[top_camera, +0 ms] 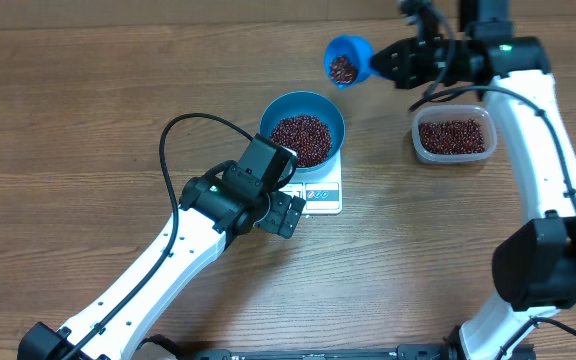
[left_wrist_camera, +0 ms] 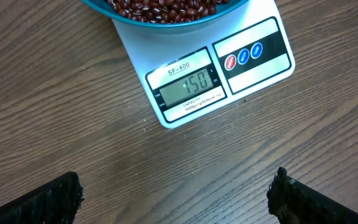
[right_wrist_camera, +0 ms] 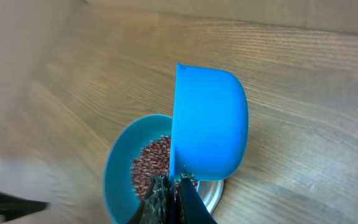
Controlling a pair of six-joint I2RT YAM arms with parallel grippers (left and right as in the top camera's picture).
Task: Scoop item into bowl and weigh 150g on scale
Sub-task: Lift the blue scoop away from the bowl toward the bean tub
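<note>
The blue bowl (top_camera: 298, 102) stands on the white scale (top_camera: 323, 195), filled with red-brown beans (top_camera: 302, 138). In the left wrist view the scale (left_wrist_camera: 253, 74) has a display that reads 150, and the bowl's edge (left_wrist_camera: 166, 25) shows at the top. My left gripper (top_camera: 290, 212) hovers just in front of the scale, open and holding nothing, its fingers (left_wrist_camera: 48, 202) wide apart. My right gripper (top_camera: 378, 62) is shut on the handle of a small blue scoop (top_camera: 347, 60), raised behind the bowl with some beans in it. The right wrist view has the scoop (right_wrist_camera: 210, 124) above the bowl (right_wrist_camera: 120, 168).
A clear plastic tub (top_camera: 453, 135) holding more beans sits to the right of the scale, under my right arm. A black cable (top_camera: 183, 125) loops over the wooden table left of the bowl.
</note>
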